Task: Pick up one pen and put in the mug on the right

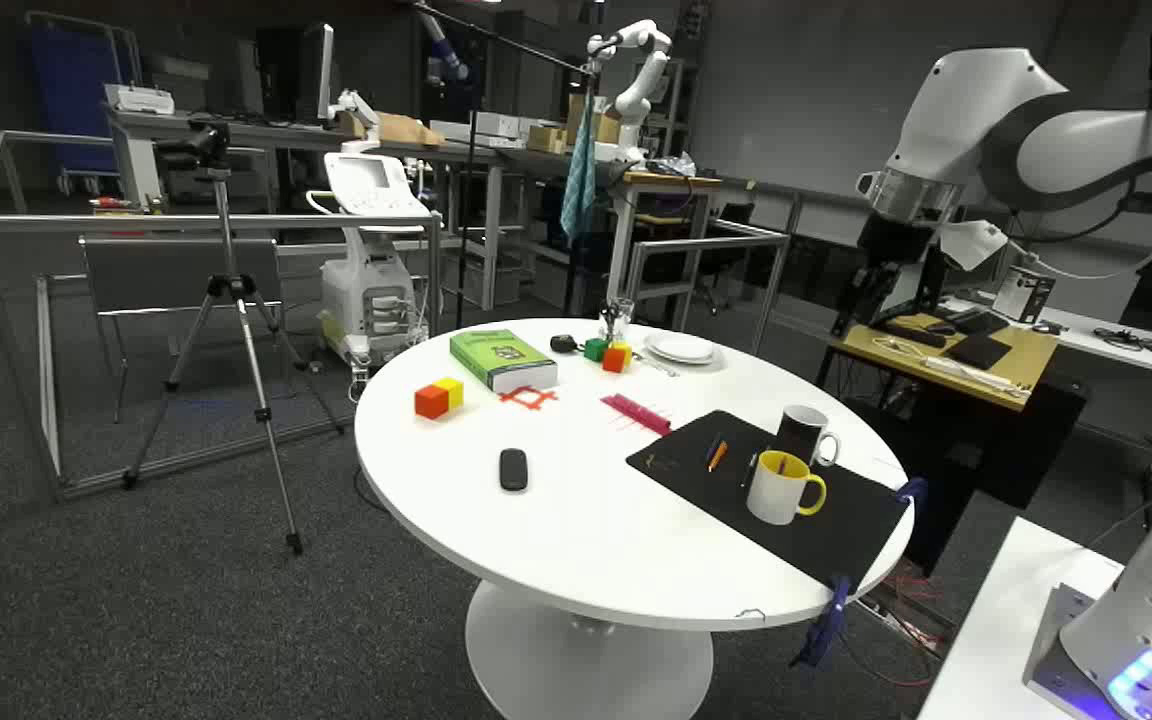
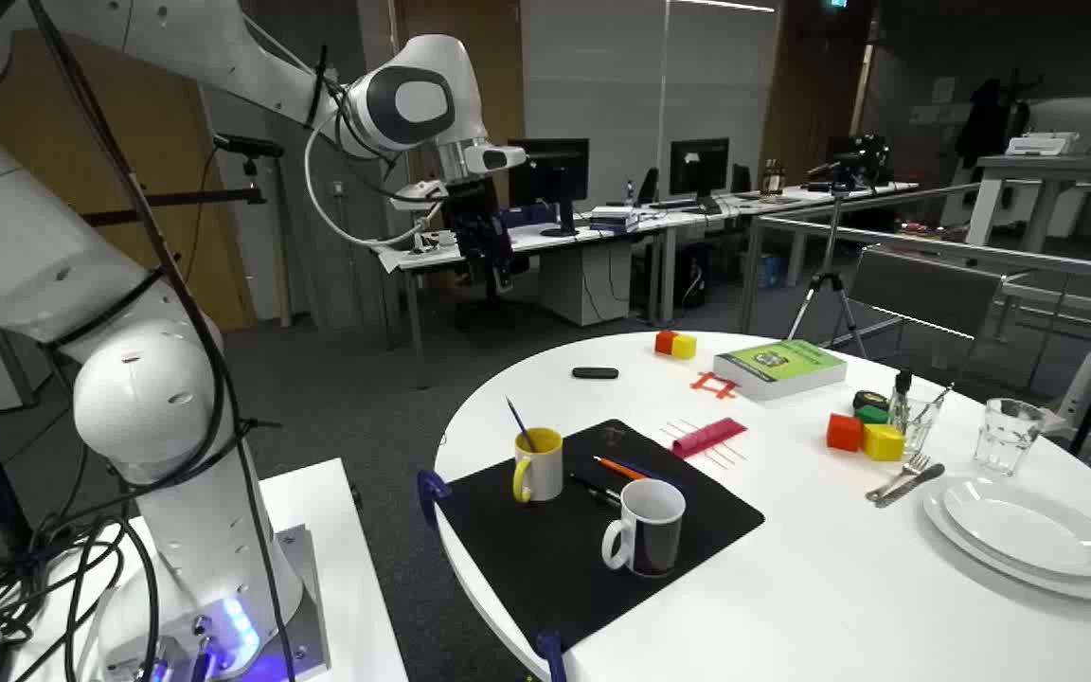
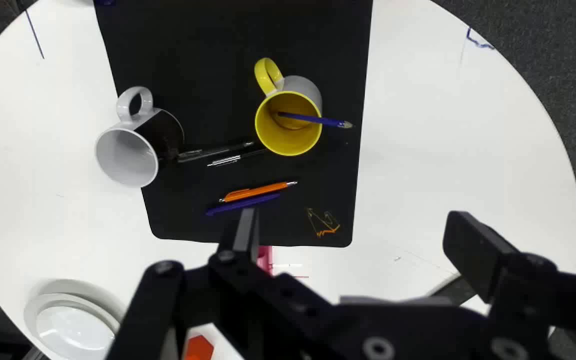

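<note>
Two mugs stand upright on a black mat. One has a yellow inside and handle (image 3: 288, 142); a blue pen (image 3: 313, 119) leans in it. The white and black mug (image 3: 127, 159) has nothing visible inside. In the wrist view the yellow mug is to the right; in an exterior view the white and black mug (image 2: 652, 530) is. On the mat lie an orange pen (image 3: 259, 191), a dark blue pen (image 3: 243, 204) beside it, a black pen (image 3: 213, 152) and a silver-tipped dark pen (image 3: 233, 160). High above the table, my gripper (image 3: 352, 220) is open, holding nothing.
The mat (image 2: 545, 568) is clamped at the edge of the round white table (image 1: 576, 540). Farther off are a green book (image 1: 504, 360), coloured cubes (image 2: 863, 438), stacked plates (image 2: 1028, 530), glasses (image 2: 1005, 436), a pink piece (image 2: 708, 438) and a black case (image 1: 513, 469).
</note>
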`<move>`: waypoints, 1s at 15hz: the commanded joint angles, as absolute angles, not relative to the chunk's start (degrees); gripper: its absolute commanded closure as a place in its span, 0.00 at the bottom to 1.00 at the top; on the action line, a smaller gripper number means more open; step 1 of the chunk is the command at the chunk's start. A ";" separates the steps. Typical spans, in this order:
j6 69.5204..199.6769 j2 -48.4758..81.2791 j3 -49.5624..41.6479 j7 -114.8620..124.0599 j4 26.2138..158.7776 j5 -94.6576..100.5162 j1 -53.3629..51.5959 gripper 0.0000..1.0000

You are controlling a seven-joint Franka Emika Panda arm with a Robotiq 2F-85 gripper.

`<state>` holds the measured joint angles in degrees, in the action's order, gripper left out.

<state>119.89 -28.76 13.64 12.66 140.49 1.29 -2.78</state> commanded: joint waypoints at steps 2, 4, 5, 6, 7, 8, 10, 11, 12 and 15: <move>119.72 -28.59 12.66 13.15 140.36 1.89 -3.92 0.00; 120.45 -28.61 13.07 14.72 140.71 2.43 -3.42 0.00; 120.74 -28.51 13.20 16.09 140.85 2.65 -2.92 0.00; 121.60 -28.50 13.40 18.67 141.19 2.98 -2.03 0.00; 121.76 -28.49 13.40 21.09 141.38 3.10 -1.34 0.00; 122.39 -28.74 13.29 23.00 141.88 3.30 -0.82 0.00; 123.71 -29.40 13.37 26.97 142.97 4.16 0.62 0.00; 124.30 -29.60 13.37 28.94 143.37 4.59 1.39 0.00; 125.23 -29.49 13.25 30.58 143.72 4.91 2.19 0.00; 126.47 -28.29 13.85 38.13 144.20 6.28 5.41 0.00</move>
<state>124.02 -28.61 13.31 30.98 143.06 4.09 2.58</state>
